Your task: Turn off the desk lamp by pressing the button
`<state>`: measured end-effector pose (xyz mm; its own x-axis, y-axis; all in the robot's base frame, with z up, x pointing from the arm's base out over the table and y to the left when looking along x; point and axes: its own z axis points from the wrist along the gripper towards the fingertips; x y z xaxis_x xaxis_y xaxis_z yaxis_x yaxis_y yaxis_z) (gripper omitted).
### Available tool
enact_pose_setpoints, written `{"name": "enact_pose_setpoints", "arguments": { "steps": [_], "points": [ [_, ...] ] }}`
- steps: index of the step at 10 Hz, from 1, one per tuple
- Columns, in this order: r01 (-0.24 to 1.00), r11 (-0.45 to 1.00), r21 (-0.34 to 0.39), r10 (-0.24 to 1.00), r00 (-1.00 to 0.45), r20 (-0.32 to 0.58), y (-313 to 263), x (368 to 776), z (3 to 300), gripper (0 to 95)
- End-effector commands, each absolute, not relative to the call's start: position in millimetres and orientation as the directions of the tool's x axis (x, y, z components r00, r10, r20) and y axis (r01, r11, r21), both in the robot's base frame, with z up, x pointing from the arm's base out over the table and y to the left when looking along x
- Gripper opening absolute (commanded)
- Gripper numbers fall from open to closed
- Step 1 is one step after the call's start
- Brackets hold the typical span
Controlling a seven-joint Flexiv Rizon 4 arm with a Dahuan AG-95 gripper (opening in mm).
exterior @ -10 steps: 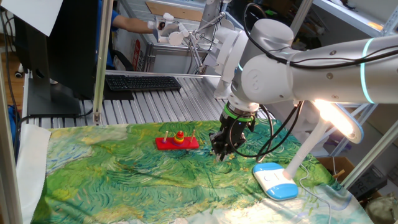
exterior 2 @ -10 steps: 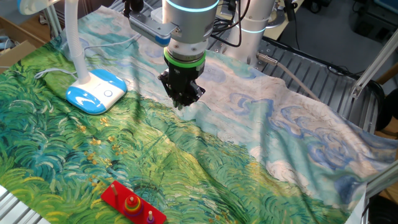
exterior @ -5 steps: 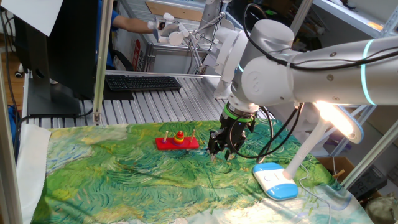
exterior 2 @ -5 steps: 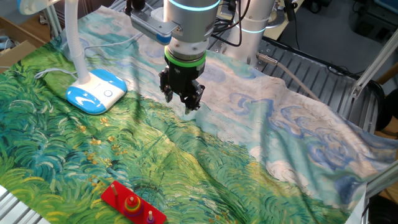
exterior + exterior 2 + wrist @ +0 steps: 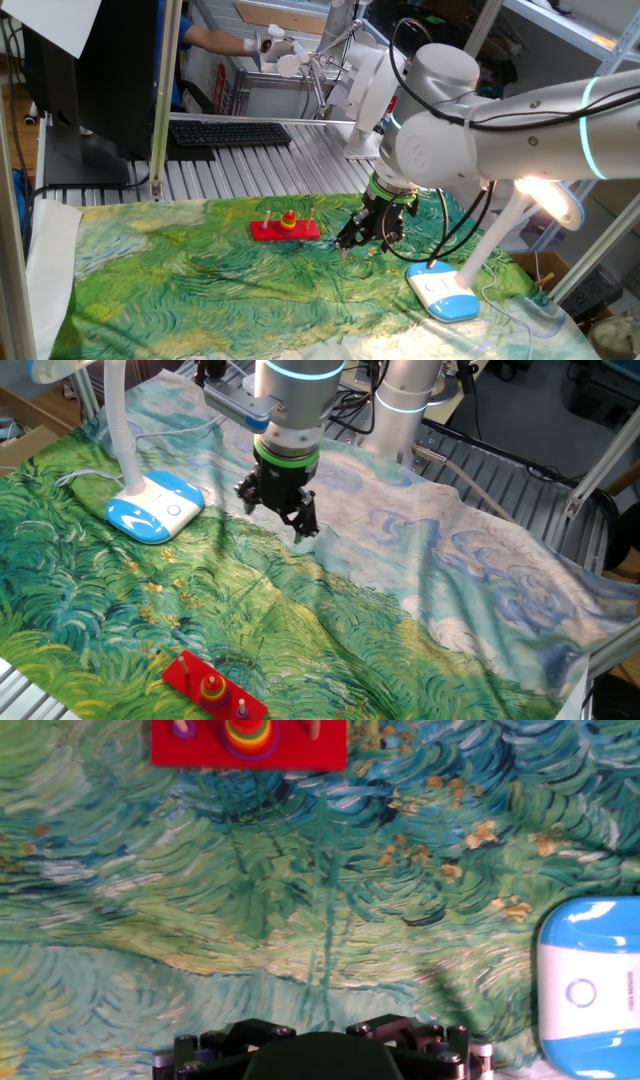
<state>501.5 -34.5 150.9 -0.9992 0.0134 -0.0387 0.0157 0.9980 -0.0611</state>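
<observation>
Clearly the button (image 5: 580,992) sat flush on the desk lamp's (image 5: 447,292) base, near the bench's right edge in one fixed view, with the base's long axis running along that edge. The gripper (image 5: 277,516) hovered over the painted cloth (image 5: 300,630) just beside the base, toward the bench's middle, its 2 fingers spread apart and holding nothing. In my judgement, a sideways shift over the base was needed.

The table is covered by a matt, wrinkled cloth (image 5: 420,610) printed with painterly brushstrokes. The desk lamp (image 5: 445,293) is seen as smooth, glossy white and blue plastic. The arm's casing (image 5: 480,110) looks smooth and satin white. Ribbed bare metal (image 5: 280,165) is shown behind. The red ring-stacking toy (image 5: 285,228) looks glossy.
</observation>
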Motion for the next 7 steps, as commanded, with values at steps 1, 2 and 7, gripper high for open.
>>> {"name": "enact_pose_setpoints", "arguments": {
  "steps": [1,2,7],
  "points": [
    [0.002,0.998,-0.061,-0.001,-0.999,-0.045,-45,502,144,95.0],
    [-0.005,0.998,-0.062,-0.008,-0.999,-0.049,-51,503,139,95.0],
    [-0.017,0.998,-0.067,-0.021,-0.999,-0.048,-55,507,121,95.0]
  ]
}}
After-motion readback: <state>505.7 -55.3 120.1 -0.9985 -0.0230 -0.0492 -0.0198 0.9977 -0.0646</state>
